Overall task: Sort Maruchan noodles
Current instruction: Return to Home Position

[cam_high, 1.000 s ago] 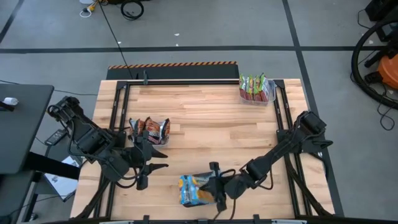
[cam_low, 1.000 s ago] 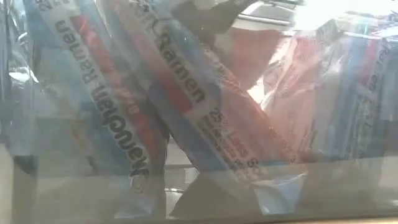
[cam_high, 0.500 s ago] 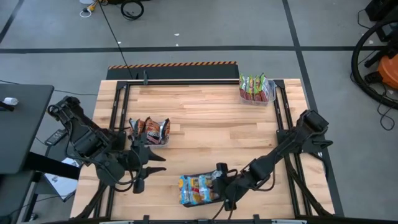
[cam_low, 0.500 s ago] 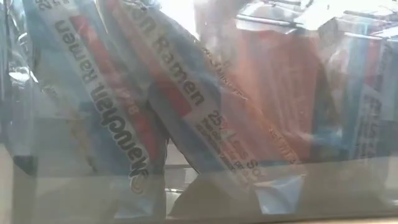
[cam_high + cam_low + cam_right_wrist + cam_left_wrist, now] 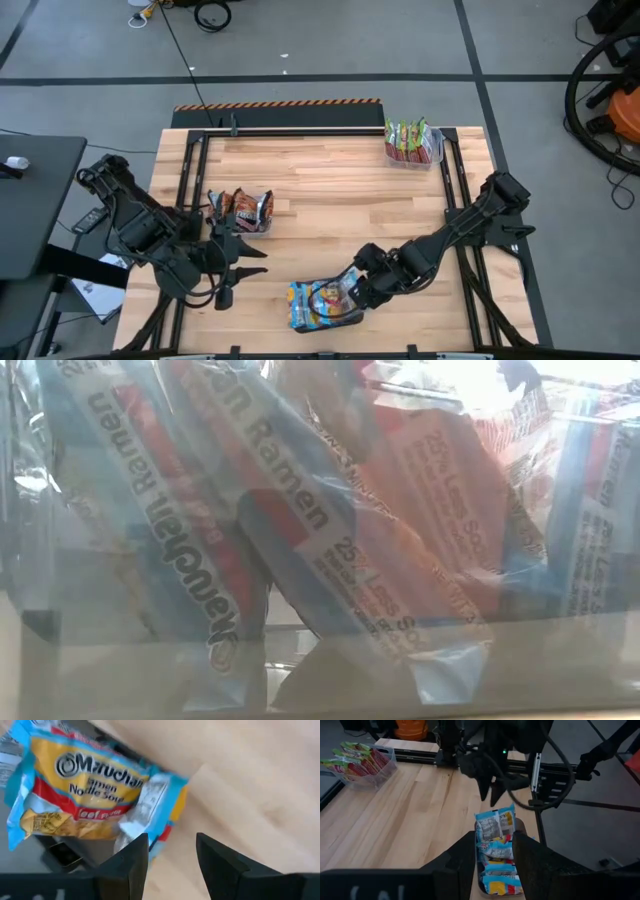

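Blue-and-yellow Maruchan noodles packets (image 5: 318, 305) are piled in a clear tub near the table's near edge; the low view looks through its wall at them (image 5: 300, 520). The top packet (image 5: 90, 785) lies face up. My right gripper (image 5: 352, 288) hangs open just above the pile's right side (image 5: 170, 840), with nothing between its fingers. My left gripper (image 5: 260, 258) waits open to the left of the pile and looks toward it (image 5: 492, 837). Dark red-brown packets (image 5: 245, 208) stand in a tub at mid-left. Green-and-red packets (image 5: 410, 140) stand in a tub at the far right.
Bare wooden tabletop (image 5: 340, 190) lies between the three tubs. Black rails (image 5: 455, 190) run along the table's left, right and far sides. In the left wrist view my right gripper (image 5: 487, 790) hangs beyond the blue packets (image 5: 495, 835).
My right gripper has moved level toward the table's right and far side, rolling about its wrist. A packet now lies yellow face up on top of the pile. In the low view an orange-red packet has settled at the tub's right.
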### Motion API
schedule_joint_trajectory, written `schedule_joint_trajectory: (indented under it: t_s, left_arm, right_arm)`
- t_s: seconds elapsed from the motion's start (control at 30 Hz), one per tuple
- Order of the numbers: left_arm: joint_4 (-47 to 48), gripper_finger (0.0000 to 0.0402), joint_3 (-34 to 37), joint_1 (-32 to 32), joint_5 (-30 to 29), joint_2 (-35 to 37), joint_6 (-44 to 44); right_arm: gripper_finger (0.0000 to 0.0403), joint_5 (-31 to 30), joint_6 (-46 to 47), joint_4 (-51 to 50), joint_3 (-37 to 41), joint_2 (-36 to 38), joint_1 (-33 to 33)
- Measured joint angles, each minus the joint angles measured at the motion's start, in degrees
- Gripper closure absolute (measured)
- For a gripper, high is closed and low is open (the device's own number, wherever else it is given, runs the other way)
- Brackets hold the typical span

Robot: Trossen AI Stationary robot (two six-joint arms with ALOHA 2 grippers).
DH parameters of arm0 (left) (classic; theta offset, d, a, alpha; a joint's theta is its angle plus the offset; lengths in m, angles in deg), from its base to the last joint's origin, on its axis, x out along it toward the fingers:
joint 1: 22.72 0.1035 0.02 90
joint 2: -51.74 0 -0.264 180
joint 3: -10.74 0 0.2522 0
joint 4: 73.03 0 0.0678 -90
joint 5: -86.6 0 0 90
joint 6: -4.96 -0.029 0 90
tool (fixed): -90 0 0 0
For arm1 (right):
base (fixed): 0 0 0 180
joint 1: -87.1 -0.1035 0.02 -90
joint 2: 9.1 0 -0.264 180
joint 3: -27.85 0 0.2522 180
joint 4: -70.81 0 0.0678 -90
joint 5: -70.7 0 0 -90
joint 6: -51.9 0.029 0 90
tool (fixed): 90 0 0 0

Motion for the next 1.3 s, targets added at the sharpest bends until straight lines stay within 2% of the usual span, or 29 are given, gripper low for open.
schedule_joint_trajectory:
  t_s: [0.13,0.6,0.73,0.9,0.93,1.23,1.3]
  left_arm:
    - [0.0,0.0267,0.0,-0.3,0.0,0.0,-0.4]
    - [0.1,0.0267,0.0,-1.1,0.0,0.0,-0.1]
    - [0.1,0.0267,0.0,-2.2,0.0,0.0,0.0]
    - [0.1,0.0267,0.0,-3.1,0.0,0.0,0.0]
    - [0.1,0.0267,0.0,-3.3,0.0,0.0,0.0]
    - [0.1,0.0267,0.0,-4.1,-2.4,-0.6,-0.1]
    - [0.3,0.0267,0.0,-4.0,-4.3,-1.4,-1.4]
  right_arm:
    - [0.0235,3.9,5.3,6.6,2.9,-0.1,0.4]
    - [0.0246,6.8,14.1,16.9,9.0,-0.2,0.8]
    - [0.028,7.8,15.6,19.9,9.0,-0.2,0.9]
    - [0.0381,7.9,15.7,20.2,9.0,0.0,1.0]
    - [0.039,7.9,15.4,20.3,9.0,0.2,1.0]
    - [0.0397,6.7,15.1,21.0,8.3,3.5,0.0]
    - [0.0388,6.6,13.2,20.9,8.3,3.3,0.0]
